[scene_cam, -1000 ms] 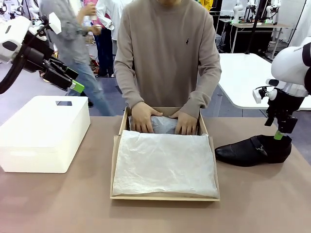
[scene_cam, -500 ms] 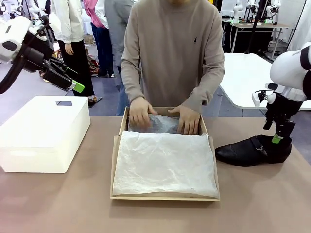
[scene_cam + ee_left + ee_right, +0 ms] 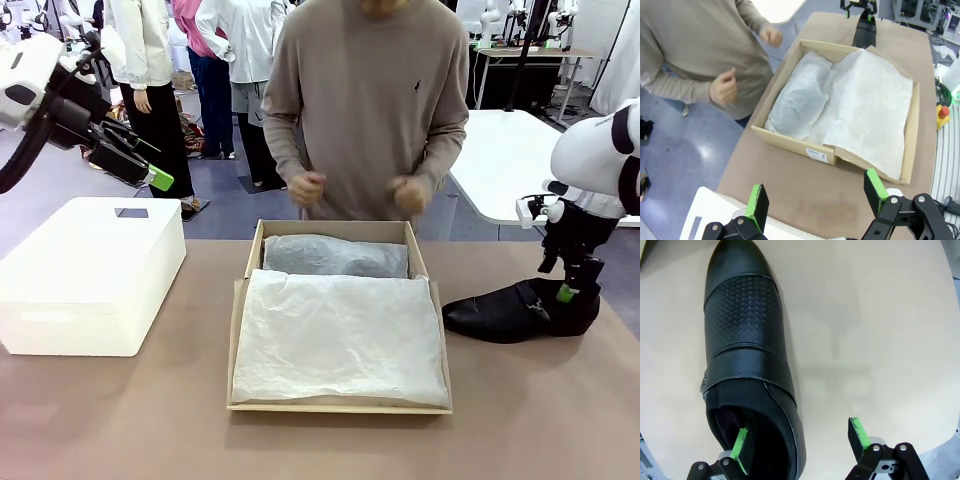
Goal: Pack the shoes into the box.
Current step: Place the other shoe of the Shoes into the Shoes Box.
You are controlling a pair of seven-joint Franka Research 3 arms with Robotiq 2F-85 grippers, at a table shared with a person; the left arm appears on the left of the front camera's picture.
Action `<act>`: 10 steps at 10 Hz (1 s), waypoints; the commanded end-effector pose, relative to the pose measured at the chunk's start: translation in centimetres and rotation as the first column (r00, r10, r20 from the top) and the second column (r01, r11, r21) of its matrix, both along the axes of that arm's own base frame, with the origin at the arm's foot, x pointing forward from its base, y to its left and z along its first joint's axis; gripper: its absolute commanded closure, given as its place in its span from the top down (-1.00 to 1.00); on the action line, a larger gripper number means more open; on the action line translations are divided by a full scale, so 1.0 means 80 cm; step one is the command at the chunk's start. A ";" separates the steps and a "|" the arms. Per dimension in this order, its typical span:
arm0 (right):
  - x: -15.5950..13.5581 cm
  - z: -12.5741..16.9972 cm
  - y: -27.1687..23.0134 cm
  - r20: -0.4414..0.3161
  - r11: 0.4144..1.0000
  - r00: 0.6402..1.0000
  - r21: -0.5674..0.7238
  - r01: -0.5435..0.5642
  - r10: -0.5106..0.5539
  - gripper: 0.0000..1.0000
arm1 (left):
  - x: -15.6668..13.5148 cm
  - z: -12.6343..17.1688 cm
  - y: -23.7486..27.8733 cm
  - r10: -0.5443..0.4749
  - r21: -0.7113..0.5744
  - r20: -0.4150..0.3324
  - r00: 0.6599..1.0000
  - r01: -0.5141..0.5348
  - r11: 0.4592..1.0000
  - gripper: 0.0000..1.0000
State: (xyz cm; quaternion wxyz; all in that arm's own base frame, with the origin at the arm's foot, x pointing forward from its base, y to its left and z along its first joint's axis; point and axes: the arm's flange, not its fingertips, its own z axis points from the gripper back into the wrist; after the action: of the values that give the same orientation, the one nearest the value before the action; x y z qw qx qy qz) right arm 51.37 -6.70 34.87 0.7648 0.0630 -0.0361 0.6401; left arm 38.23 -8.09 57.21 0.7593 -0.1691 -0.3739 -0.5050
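Observation:
One black shoe (image 3: 520,310) lies on its sole on the table, right of the box, toe pointing at it. My right gripper (image 3: 568,294) hangs open at its heel. In the right wrist view one finger (image 3: 741,444) dips into the shoe (image 3: 747,350) opening and the other (image 3: 857,434) stands outside, over bare table. The tan box (image 3: 251,252) sits mid-table, lined with white tissue (image 3: 340,335), with a tissue-wrapped bundle (image 3: 335,257) in its far part; what it wraps is hidden. My left gripper (image 3: 150,172) is open, raised high at the left, looking down on the box (image 3: 790,140).
A white plastic box (image 3: 90,275) stands at the table's left, under my left arm. The person stands behind the cardboard box with both hands (image 3: 305,187) loosely closed in front of the waist. Bare table lies in front of the box. Other people walk farther back.
The person's hands have lifted off the wrapped bundle and pulled back to the waist. My right gripper has sunk a little toward the shoe's heel. The left arm has stayed put.

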 end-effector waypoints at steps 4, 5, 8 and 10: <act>0.001 -0.022 -0.008 0.025 0.999 0.999 0.043 -0.025 0.023 1.00 | 0.001 -0.001 0.000 -0.012 -0.016 0.002 1.000 0.012 1.000 1.00; 0.002 -0.024 -0.008 0.004 0.999 1.000 0.041 -0.028 0.027 1.00 | 0.001 -0.001 0.000 -0.012 -0.016 0.002 1.000 0.012 1.000 1.00; 0.003 -0.023 -0.009 -0.025 1.000 1.000 0.028 -0.012 0.013 0.02 | 0.001 -0.001 0.000 -0.012 -0.016 0.002 1.000 0.012 1.000 1.00; 0.001 -0.022 -0.009 -0.032 1.000 0.999 0.026 -0.002 0.003 -0.72 | 0.001 -0.001 0.000 -0.012 -0.016 0.002 1.000 0.012 1.000 1.00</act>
State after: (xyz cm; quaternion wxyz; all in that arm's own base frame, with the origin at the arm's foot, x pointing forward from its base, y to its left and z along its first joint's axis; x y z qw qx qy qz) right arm 51.30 -7.14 32.90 0.7665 0.0798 -0.0318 0.6364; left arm 38.23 -8.09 57.21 0.7593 -0.1691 -0.3739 -0.5050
